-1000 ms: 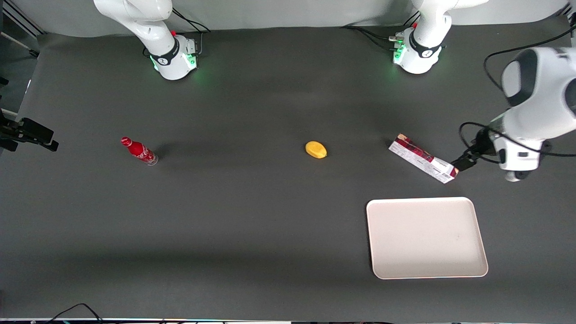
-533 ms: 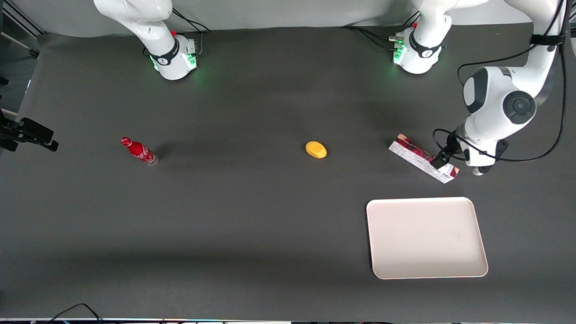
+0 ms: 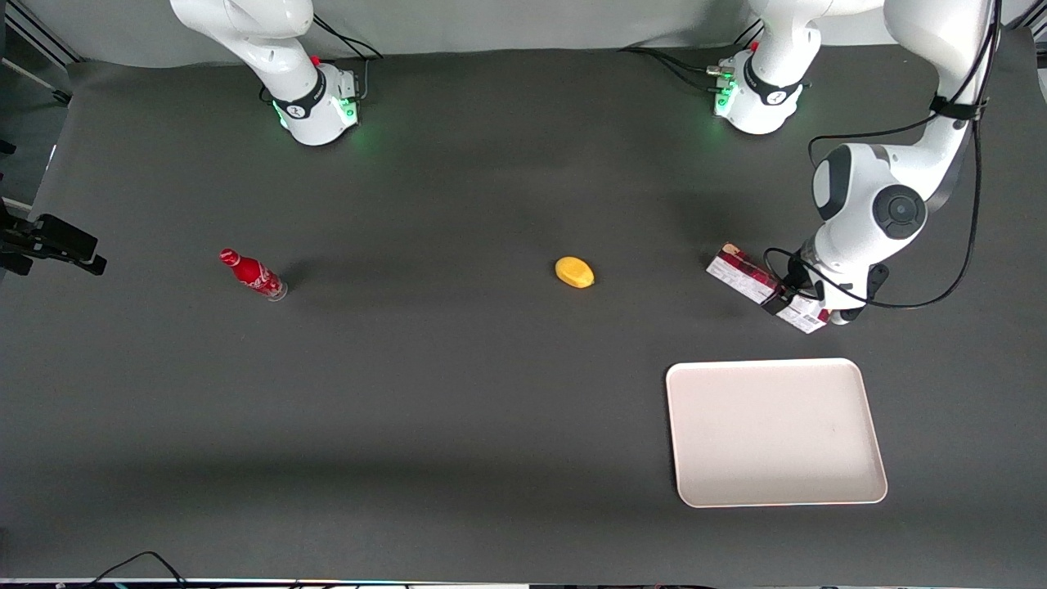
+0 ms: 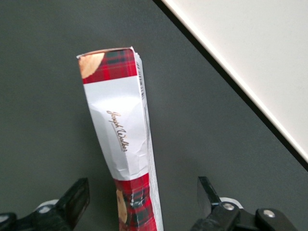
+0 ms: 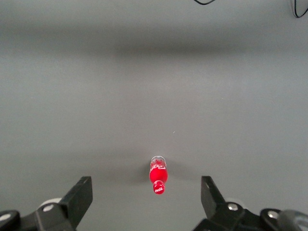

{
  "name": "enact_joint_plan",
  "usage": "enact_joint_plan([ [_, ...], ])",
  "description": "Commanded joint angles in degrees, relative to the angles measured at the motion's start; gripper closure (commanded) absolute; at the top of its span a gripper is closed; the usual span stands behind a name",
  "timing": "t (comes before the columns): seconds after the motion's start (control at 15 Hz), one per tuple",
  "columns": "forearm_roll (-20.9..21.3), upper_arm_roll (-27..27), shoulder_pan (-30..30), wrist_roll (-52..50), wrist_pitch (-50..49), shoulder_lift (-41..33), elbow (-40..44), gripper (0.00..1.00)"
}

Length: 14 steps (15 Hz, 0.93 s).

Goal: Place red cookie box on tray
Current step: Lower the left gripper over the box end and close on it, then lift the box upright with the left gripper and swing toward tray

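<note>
Red cookie box (image 4: 126,144) between spread gripper (image 4: 143,202) jaws

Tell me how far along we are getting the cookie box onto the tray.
Early. Done: the claw is over the red cookie box, open, fingers either side. In hand: lowering to it. Left: grasp, lift, carry to the tray, nearer the front camera.

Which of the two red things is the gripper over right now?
The red cookie box, lying between the open gripper's fingers; the red bottle stands toward the parked arm's end.
</note>
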Motion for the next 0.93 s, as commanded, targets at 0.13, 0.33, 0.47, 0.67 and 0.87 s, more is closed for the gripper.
enact_joint_plan([
  [0.13, 0.36, 0.29, -0.76, -1.06, 3.65, 2.74, -1.07, 0.0],
  [0.33, 0.37, 0.29, -0.76, -1.06, 3.56, 3.53, -1.07, 0.04],
  [0.47, 0.37, 0.29, -0.76, -1.06, 3.39, 3.97, -1.07, 0.31],
  [0.67, 0.37, 0.29, -0.76, -0.19, 2.16, 3.71, -0.9, 0.83],
  [0.87, 0.46, 0.2, -0.76, 0.34, 0.32, 3.45, -0.28, 1.0],
])
